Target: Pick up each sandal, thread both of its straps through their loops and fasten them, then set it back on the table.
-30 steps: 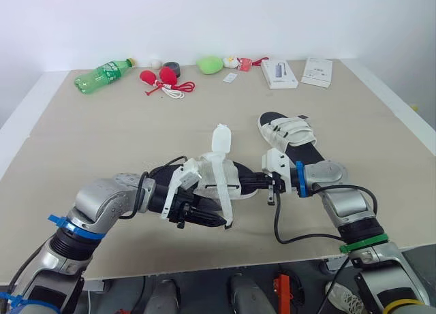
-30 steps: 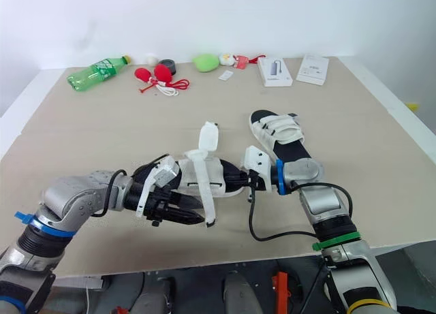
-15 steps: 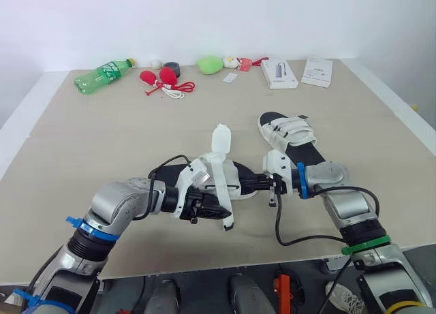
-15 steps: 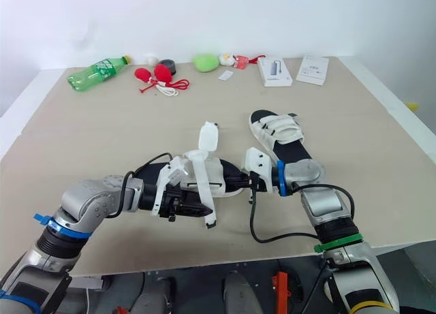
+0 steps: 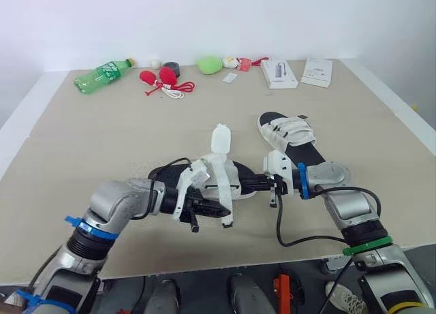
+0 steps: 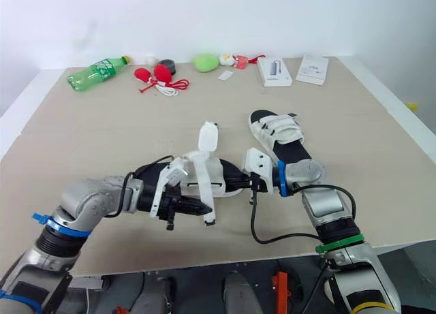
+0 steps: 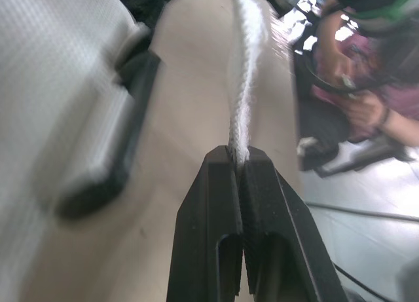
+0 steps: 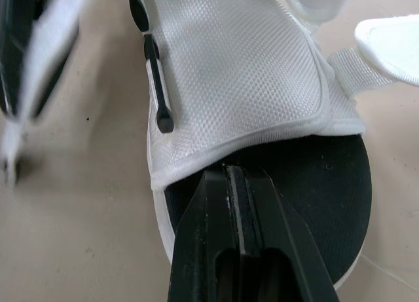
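1. Two sandals lay on the table [image 5: 102, 137] in my head view: the near sandal [image 5: 219, 174] between both grippers, the far sandal [image 5: 289, 138] just beyond.
2. Left wrist: I saw the left gripper [image 7: 239, 159] pinched tight on the strap [image 7: 247, 66].
3. Right wrist: the right gripper [image 8: 234, 177] rested shut on the near sandal's sole.

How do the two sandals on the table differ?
The near sandal has its straps loose, one standing up; the far sandal has both lying flat across it. The left pincer pinches one of them and the right pincer rests shut on that sandal's sole; the far sandal lies untouched. Both have white straps and black soles.
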You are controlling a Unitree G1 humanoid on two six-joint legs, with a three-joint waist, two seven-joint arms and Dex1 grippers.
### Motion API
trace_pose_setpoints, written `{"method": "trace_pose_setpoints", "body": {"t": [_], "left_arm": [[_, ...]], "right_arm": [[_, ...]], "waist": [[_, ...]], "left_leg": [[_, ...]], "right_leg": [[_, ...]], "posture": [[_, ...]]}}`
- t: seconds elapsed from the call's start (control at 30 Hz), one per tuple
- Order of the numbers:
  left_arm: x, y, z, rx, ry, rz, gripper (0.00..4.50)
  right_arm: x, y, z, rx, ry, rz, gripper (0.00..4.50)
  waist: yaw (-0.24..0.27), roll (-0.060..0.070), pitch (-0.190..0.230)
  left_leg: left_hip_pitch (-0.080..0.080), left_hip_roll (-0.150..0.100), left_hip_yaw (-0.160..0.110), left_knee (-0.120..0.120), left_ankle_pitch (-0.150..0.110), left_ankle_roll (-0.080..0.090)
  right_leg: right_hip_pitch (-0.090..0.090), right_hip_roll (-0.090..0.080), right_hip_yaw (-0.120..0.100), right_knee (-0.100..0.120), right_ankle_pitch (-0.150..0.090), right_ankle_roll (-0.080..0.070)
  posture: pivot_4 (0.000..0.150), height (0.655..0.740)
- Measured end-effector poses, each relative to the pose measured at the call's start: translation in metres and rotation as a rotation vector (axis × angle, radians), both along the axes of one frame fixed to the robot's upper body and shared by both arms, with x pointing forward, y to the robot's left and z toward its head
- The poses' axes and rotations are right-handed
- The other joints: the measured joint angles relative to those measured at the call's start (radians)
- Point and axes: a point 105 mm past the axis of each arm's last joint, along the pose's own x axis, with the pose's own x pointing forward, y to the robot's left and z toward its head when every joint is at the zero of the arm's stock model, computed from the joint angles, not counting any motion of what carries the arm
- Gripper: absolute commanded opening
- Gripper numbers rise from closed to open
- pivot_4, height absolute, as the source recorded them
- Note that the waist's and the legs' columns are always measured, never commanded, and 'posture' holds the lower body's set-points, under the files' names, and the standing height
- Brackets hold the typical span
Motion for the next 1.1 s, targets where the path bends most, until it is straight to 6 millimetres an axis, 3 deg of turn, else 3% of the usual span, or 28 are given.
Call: {"method": "trace_pose_setpoints", "body": {"t": [0.03, 0.1, 0.17, 0.33, 0.43, 0.53, 1.1], "left_arm": [[0.002, 0.004, 0.004, 0.000, 0.008, -0.001, 0.11], [0.011, 0.017, 0.035, -0.055, 0.037, -0.007, 0.11], [0.017, 0.017, 0.051, -0.108, 0.040, -0.006, 0.11], [0.047, 0.021, 0.068, -0.200, 0.102, 0.082, 0.11], [0.055, 0.023, 0.069, -0.202, 0.109, 0.098, 0.11], [0.060, 0.024, 0.057, -0.164, 0.120, 0.096, 0.11], [0.052, 0.019, 0.052, -0.110, 0.107, -0.019, 0.11]], "right_arm": [[0.000, 0.000, 0.000, -0.001, 0.000, -0.001, 0.00], [0.000, -0.001, 0.000, -0.004, -0.001, -0.003, 0.00], [0.000, -0.001, 0.000, -0.004, -0.001, -0.003, 0.00], [0.000, 0.000, 0.000, 0.000, -0.003, -0.001, 0.00], [0.000, 0.000, 0.001, 0.002, -0.008, 0.002, 0.00], [0.000, 0.001, 0.001, 0.000, -0.012, 0.002, 0.00], [0.000, 0.000, 0.001, 0.001, -0.022, -0.008, 0.00]], "waist": [[0.000, 0.000, 0.000], [0.000, 0.000, 0.000], [0.001, 0.000, 0.000], [0.002, 0.000, 0.000], [0.000, 0.000, 0.000], [0.000, 0.000, 0.000], [0.000, 0.000, 0.000]], "left_leg": [[0.000, 0.000, 0.000, 0.000, 0.000, 0.000], [0.000, -0.001, 0.000, 0.000, 0.000, 0.000], [0.000, -0.002, 0.000, 0.000, 0.000, 0.000], [-0.001, -0.002, 0.000, -0.001, 0.000, -0.001], [-0.001, -0.001, 0.000, -0.002, -0.001, 0.000], [-0.001, -0.001, 0.000, -0.002, -0.001, -0.001], [-0.001, -0.001, 0.000, -0.002, -0.001, -0.001]], "right_leg": [[0.000, 0.000, 0.000, 0.000, 0.000, 0.000], [0.001, -0.001, 0.000, -0.001, -0.002, -0.003], [0.001, -0.002, 0.000, -0.001, -0.002, -0.002], [0.001, -0.002, 0.000, -0.001, -0.002, 0.001], [0.000, -0.001, 0.000, -0.001, -0.003, 0.000], [0.000, -0.001, 0.000, -0.001, -0.003, 0.000], [0.000, -0.001, 0.000, -0.001, -0.003, 0.000]], "posture": [[0.150, 0.7400], [0.150, 0.7400], [0.150, 0.7400], [0.150, 0.7400], [0.150, 0.7400], [0.150, 0.7400], [0.150, 0.7400]]}}
